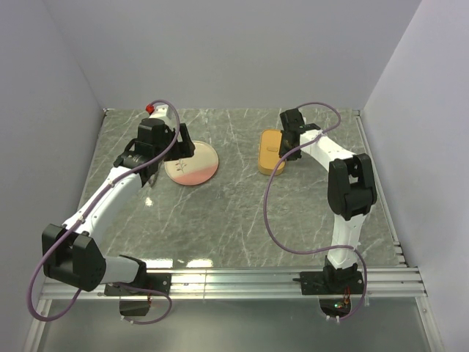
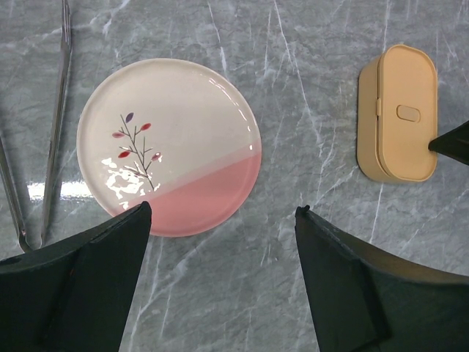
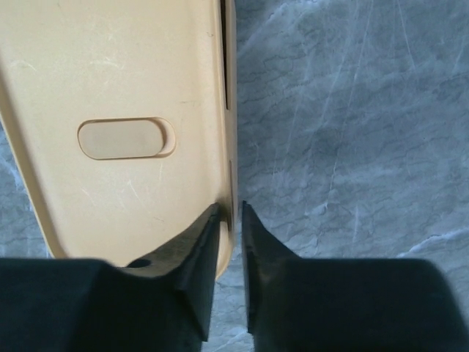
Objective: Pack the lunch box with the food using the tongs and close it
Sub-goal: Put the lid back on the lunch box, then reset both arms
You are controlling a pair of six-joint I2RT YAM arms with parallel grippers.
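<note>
Right wrist view: right gripper (image 3: 229, 220) fingers narrow, straddling the lidded lunch box's (image 3: 110, 132) edge on the table; left gripper (image 2: 220, 220) wide above plate (image 2: 168, 110); press lid evenly before letting go.

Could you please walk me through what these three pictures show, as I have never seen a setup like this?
Two white robot arms are bolted to the near edge of a marble-patterned table. One picture looks down from above; the other two come from cameras on each wrist.

On the table lie a cream-and-pink plate, slim metal tongs beside it, and an orange-tan lunch box with its lid on. No food shows.

The left gripper hangs open above the plate, holding nothing. The right gripper has its narrowly parted fingers either side of the box's long edge; whether it grips the rim is unclear.
</note>
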